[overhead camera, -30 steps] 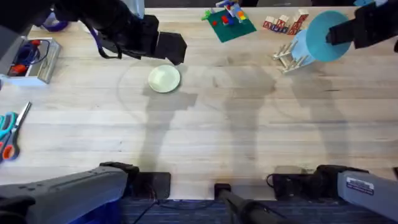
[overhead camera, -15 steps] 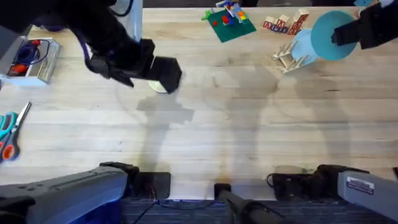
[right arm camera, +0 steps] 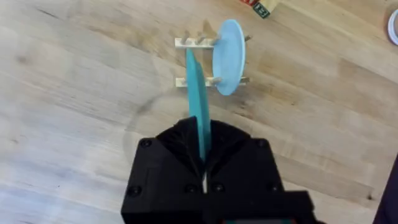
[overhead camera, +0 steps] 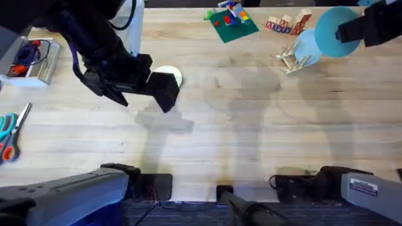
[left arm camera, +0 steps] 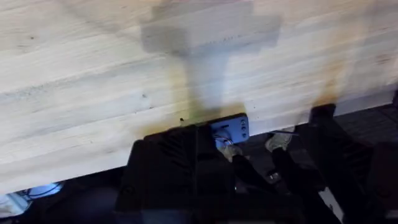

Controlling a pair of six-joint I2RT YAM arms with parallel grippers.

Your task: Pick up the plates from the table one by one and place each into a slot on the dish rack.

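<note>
Right jaws clamped on the teal plate [right arm camera: 199, 99] edge-on, above the dish rack [right arm camera: 198, 61]; my left jaws are wide open. Light blue plate [right arm camera: 229, 56] stands slotted; teal not yet in. Cream plate [overhead camera: 171, 75] lies on the tabletop [overhead camera: 251, 125], half under my left arm.

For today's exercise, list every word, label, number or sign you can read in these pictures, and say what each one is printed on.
No text can be read.
White label on the right arm's base: print too small to read.
Blue-and-white label at the table edge, left wrist view: too blurred to read.
Wooden blocks near the dish rack: markings too small to read.
</note>
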